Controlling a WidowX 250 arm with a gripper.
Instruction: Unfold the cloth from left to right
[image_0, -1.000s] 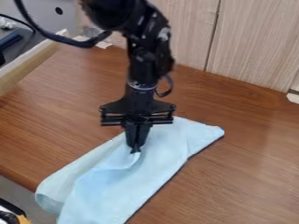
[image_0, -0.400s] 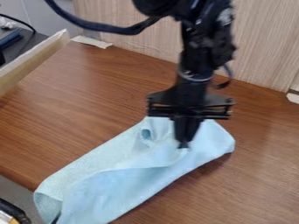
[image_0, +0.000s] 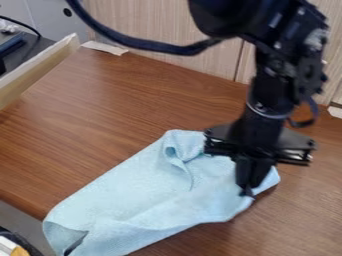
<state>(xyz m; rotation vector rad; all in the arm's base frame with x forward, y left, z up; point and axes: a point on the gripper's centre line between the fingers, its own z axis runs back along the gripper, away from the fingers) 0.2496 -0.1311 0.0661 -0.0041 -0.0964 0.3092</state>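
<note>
The black gripper (image_0: 247, 192) hangs over the right end of the cloth, its fingers closed together and pinching a bit of the fabric. The light blue cloth (image_0: 133, 200) lies diagonally on the brown table, from the lower left edge up to the right. A small fold stands up near its top, left of the gripper. Its lower left corner is turned over, and the part of the cloth behind the gripper is hidden.
The wooden table (image_0: 100, 115) extends left and right of the cloth. A light wooden panel (image_0: 160, 65) rises along the back, and a wooden rail (image_0: 33, 72) runs along the left. Some dark equipment (image_0: 13, 240) shows at the lower left corner.
The gripper has moved right and somewhat toward the camera, pulling the cloth's upper layer with it. The cloth is spread wider, and more of its left part is exposed.
</note>
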